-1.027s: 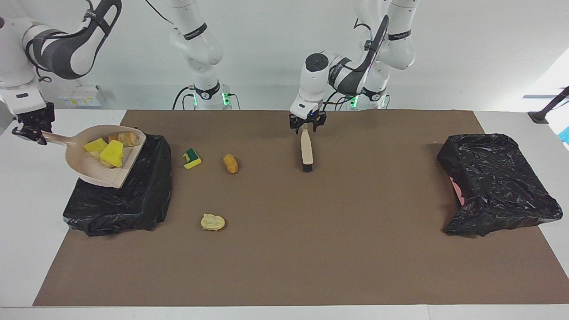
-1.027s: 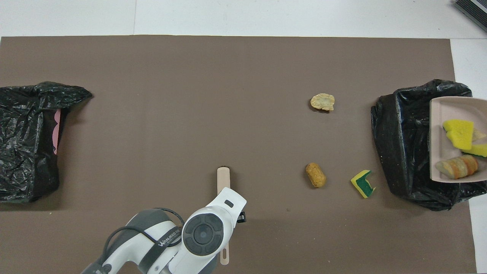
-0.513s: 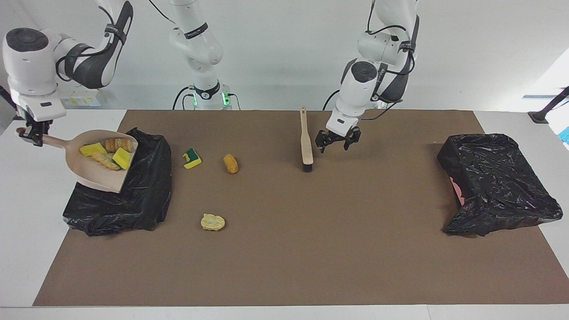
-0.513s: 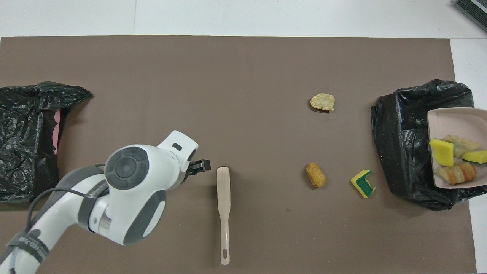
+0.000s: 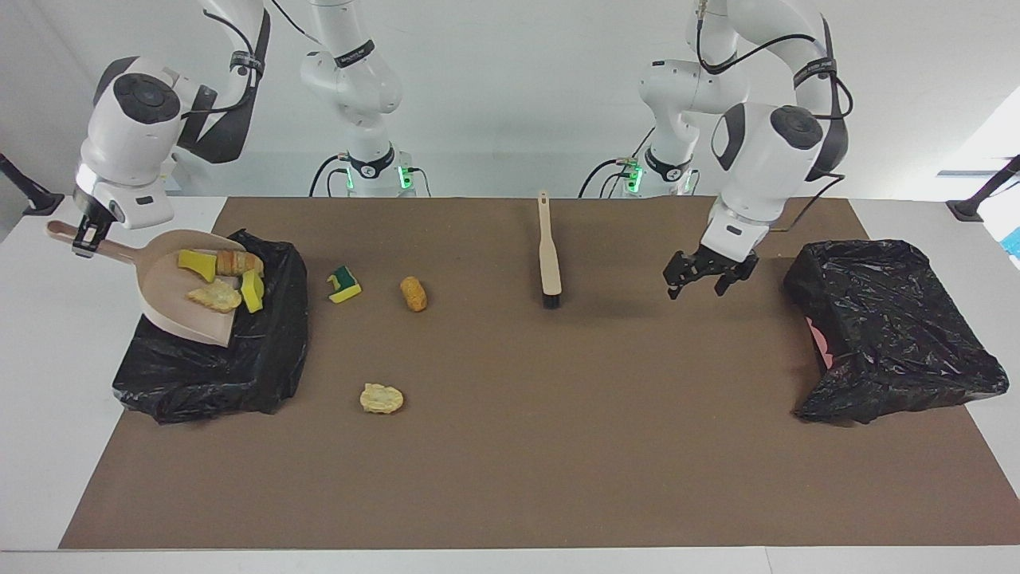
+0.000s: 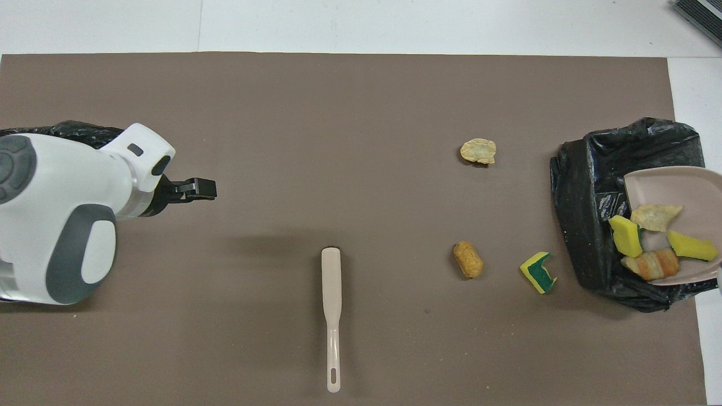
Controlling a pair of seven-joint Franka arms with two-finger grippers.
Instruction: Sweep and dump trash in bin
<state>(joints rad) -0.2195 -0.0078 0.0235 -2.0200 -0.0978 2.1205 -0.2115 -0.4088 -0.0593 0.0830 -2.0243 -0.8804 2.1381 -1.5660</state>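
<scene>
- While the brush (image 5: 548, 255) lies flat on the brown mat (image 5: 510, 470), its long axis runs toward the robots, bristles at the end farther from them.
- The dustpan (image 5: 171, 291) tilts mouth-down over a black-lined bin (image 5: 239, 375) at the right arm's end, carrying two yellow sponges (image 5: 195, 263) and two bread-like lumps (image 5: 213, 296).
- A green-faced sponge (image 5: 344, 285), a brown lump (image 5: 413, 292) and a pale lump (image 5: 381, 398) lie on the mat.
- The right end effector (image 5: 86, 237) clamps the dustpan's handle.
- The left end effector (image 5: 701, 281) hangs wide and empty near the other bin (image 5: 892, 327).

You see a beige plastic dustpan (image 5: 171, 296), yellow sponge pieces with green faces (image 5: 343, 285), black crinkled bin bags (image 5: 892, 327), a brown mat (image 5: 558, 446).
</scene>
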